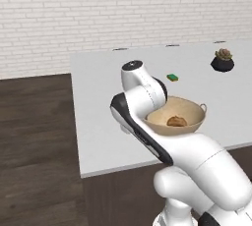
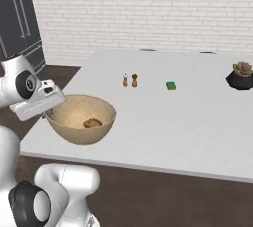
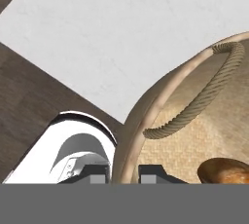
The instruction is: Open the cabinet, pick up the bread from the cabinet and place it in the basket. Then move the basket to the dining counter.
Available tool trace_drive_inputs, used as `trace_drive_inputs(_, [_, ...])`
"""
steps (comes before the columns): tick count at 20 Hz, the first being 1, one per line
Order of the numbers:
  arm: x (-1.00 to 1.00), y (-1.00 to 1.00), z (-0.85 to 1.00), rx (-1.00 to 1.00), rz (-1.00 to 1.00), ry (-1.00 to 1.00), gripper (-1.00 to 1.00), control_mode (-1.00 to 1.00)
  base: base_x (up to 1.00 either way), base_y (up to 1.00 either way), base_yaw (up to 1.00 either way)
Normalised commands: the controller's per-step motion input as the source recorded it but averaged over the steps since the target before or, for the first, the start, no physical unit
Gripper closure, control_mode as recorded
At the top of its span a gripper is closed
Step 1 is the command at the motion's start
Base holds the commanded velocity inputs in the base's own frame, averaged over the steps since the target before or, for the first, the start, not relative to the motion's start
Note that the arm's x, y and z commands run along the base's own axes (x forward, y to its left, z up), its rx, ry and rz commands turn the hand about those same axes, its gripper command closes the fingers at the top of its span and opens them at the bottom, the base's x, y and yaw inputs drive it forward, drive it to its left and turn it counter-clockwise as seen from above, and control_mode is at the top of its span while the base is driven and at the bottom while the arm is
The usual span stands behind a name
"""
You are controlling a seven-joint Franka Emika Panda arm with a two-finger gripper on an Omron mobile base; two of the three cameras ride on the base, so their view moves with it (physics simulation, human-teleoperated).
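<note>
The gripper (image 3: 123, 174) is clamping the left wall of the basket (image 2: 74, 133), one of the fingers (image 3: 99, 173) outside the rim and the other inside, pinching the weave; the basket is sitting at the near left corner of the worktop (image 2: 197, 122), close to its edge, possibly hovering just above it; the bread (image 2: 92, 123) is lying inside on the bottom; a one-sided hold like this is risking a tilt, the roll sliding out, or the rim slipping free; further right, the shakers (image 2: 129, 80), a green sponge (image 2: 170, 85) and a potted plant (image 2: 241, 75) are standing well apart
</note>
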Motion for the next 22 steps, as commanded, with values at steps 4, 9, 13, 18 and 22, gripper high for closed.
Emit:
trace_drive_inputs(4, [1.0,-0.02,-0.15,0.0,0.0,0.0,1.0,-1.0,0.0,0.0,0.0])
trace_drive_inputs(9, [1.0,-0.24,-0.41,0.0,0.0,0.0,1.0,-1.0,0.0,0.0,0.0])
trace_drive_inputs(13, [0.83,-0.01,-0.6,-0.02,0.0,0.0,1.0,-1.0,0.0,0.0,0.0])
trace_drive_inputs(18, [0.23,0.0,-0.54,-0.03,0.0,-0.02,1.0,-1.0,0.0,0.0,0.0])
trace_drive_inputs(22, [0.0,0.0,-0.47,-0.05,0.0,-0.04,1.0,-1.0,0.0,0.0,0.0])
